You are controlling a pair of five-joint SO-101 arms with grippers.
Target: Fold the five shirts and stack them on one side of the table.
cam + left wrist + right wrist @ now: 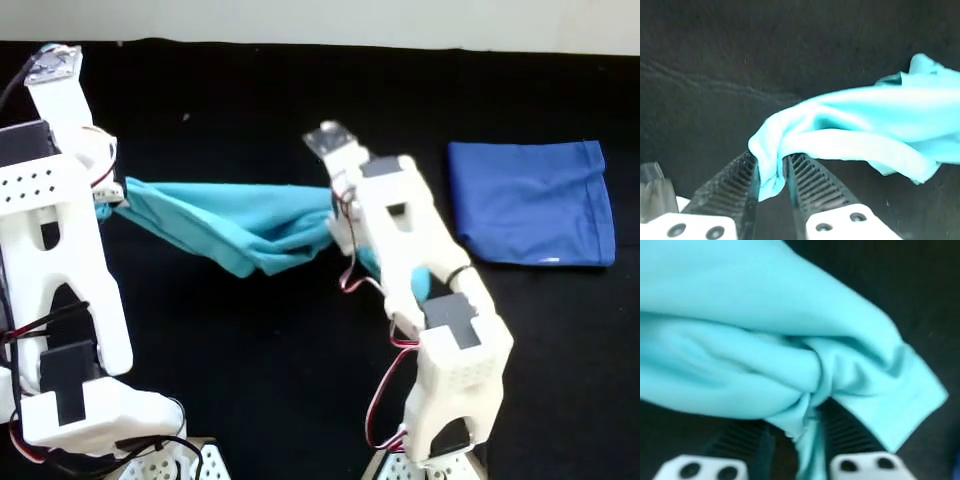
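Over the black table (230, 380), the turquoise shirt (235, 222) is stretched between both arms. I judge this to be mid-fold, and next it likely needs laying flat and doubling over. A folded blue shirt (530, 205) lies well apart, seemingly starting the stack. The left gripper (772, 172) and right gripper (799, 432) each pinch a bunched end.

Stretched shirt (240, 225) spans mid-table: left end pinched in the left gripper (770, 159), right end in the right gripper (797, 420). Folded shirt (530, 205) lies on the table (250, 390) at far right, well apart.
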